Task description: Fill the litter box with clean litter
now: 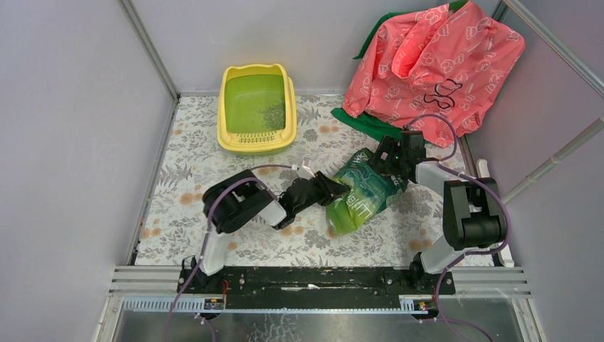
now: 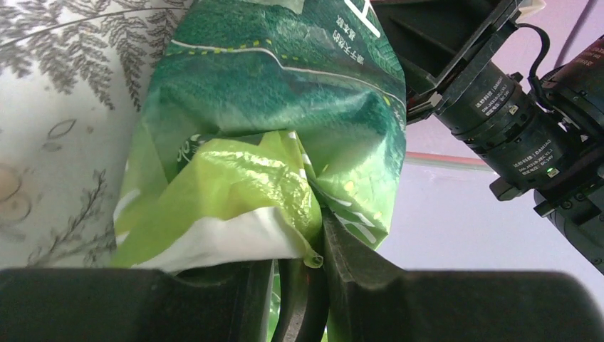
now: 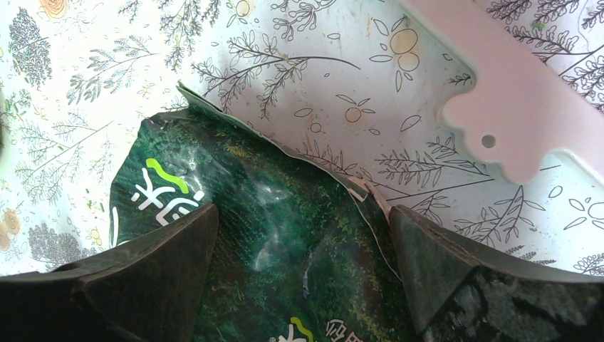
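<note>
Grey walls close in a worktop (image 1: 178, 203) covered with a flowered sheet. The litter box (image 1: 256, 141) stands at its far side, left of the middle, with its slotted lip turned toward the arms. Only a small dark patch of litter (image 1: 273, 114) lies on the green floor of the box, toward its right side, so I judge the filling is hardly begun. The green bag (image 1: 360, 196) lies flat nearer the arms and well apart from the box. Its long axis runs on a diagonal from near-left to far-right, so the box is far and to the left of it. The left pincer (image 2: 306, 274) is closed on the crumpled near end of the bag and pinches the foil between its fingers. The right pincer (image 3: 303, 221) stands wide apart over the far end, one finger on each side of the bag's cut edge, and grips nothing. The left arm is the nearer one to the box. Whether the far end of the bag is really open I cannot tell, and how much it contains is hidden. A pale pink flat piece (image 3: 513, 121) with a small hole lies just beyond the bag; what it is I cannot make out. Pink cloth (image 1: 434, 64) is heaped in the far right corner.
</note>
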You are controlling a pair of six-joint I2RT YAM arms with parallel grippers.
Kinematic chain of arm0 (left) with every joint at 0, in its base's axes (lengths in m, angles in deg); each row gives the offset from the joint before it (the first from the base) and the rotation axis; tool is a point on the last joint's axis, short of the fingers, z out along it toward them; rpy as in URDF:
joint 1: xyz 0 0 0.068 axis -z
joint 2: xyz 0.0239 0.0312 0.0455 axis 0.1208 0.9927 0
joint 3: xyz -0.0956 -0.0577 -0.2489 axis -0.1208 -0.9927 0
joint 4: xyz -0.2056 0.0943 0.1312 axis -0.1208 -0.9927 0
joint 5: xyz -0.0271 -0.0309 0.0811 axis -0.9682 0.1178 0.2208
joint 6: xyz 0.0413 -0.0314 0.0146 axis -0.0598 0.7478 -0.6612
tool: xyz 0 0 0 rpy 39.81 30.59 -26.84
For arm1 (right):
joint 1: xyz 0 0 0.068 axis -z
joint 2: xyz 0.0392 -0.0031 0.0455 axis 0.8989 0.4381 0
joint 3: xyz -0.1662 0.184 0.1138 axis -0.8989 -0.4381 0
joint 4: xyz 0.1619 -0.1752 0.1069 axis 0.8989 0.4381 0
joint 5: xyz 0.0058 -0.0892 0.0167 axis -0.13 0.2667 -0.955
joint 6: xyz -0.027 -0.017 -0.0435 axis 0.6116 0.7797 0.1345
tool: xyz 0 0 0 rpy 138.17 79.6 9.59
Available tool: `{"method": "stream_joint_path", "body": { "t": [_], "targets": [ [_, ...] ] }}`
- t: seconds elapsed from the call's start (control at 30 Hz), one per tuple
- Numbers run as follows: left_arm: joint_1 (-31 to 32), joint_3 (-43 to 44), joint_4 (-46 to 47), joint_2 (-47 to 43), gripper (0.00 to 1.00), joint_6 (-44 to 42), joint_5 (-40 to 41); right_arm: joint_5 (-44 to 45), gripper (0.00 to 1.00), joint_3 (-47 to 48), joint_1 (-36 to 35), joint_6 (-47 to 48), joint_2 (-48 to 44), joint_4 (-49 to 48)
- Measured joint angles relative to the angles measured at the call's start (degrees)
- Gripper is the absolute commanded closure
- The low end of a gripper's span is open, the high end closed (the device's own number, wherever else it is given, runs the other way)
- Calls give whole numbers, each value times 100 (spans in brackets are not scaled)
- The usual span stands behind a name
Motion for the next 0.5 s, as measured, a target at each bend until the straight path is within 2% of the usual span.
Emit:
{"method": "stream_joint_path", "body": {
  "t": [0.1,0.27,0.5],
  "targets": [
    [-57,175,824,605,100,22,-236,26,4,-35,-7,31,-22,-42],
    [-240,468,1674,1270,100,31,-772,181,3,-48,-7,66,-92,20],
    [-638,520,2127,1460,100,79,-1847,247,3,-101,-17,105,-437,428]
  ]
}}
